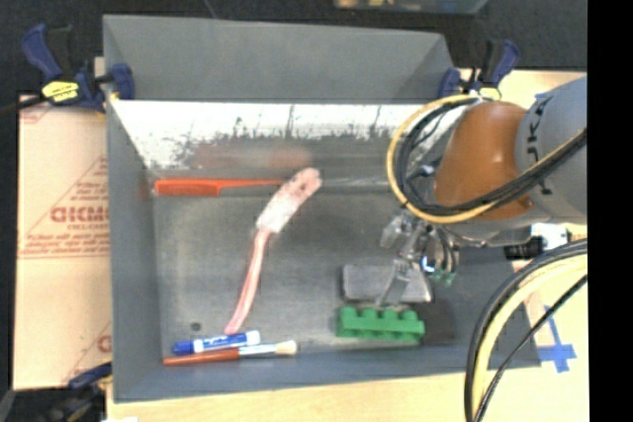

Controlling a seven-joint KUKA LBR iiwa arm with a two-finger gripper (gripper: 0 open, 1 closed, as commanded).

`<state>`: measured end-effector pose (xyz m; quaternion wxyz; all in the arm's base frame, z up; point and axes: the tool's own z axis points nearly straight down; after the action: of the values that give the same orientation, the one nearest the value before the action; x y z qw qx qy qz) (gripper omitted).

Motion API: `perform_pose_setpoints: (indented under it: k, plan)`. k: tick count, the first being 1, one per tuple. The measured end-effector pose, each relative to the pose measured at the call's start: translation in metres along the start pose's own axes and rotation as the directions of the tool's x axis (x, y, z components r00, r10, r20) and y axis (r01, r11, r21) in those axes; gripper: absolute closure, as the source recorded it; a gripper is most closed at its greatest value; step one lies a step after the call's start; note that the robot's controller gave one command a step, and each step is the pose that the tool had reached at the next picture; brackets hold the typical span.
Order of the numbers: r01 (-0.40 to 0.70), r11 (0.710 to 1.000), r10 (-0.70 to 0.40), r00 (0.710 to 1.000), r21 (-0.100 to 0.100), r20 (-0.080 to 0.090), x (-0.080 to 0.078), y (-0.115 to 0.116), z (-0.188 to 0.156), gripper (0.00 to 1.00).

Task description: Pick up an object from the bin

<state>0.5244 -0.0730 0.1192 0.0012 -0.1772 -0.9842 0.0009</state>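
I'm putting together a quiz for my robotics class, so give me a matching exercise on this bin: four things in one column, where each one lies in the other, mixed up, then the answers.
Things
1. green toy brick
2. pink long-handled brush
3. long orange stick
4. blue and white marker

Places
A. flat along the foot of the back wall
B. front left corner
C. slanting across the middle of the floor
D. by the front wall, next to the gripper

Pairs: 1-D, 2-C, 3-A, 4-B.
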Motion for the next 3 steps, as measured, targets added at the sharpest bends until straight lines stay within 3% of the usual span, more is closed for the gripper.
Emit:
perform_pose_setpoints:
  k: [1,2,3]
  plan:
    - [0.226,0.974,-0.226,0.974,0.0,0.014,-0.009,0.001,0.047,0.0]
    - [-0.044,0.999,0.044,0.999,-0.001,0.009,0.008,0.008,0.048,1.0]
    - [-0.043,0.999,0.043,0.999,-0.001,0.009,0.008,0.008,0.048,1.0]
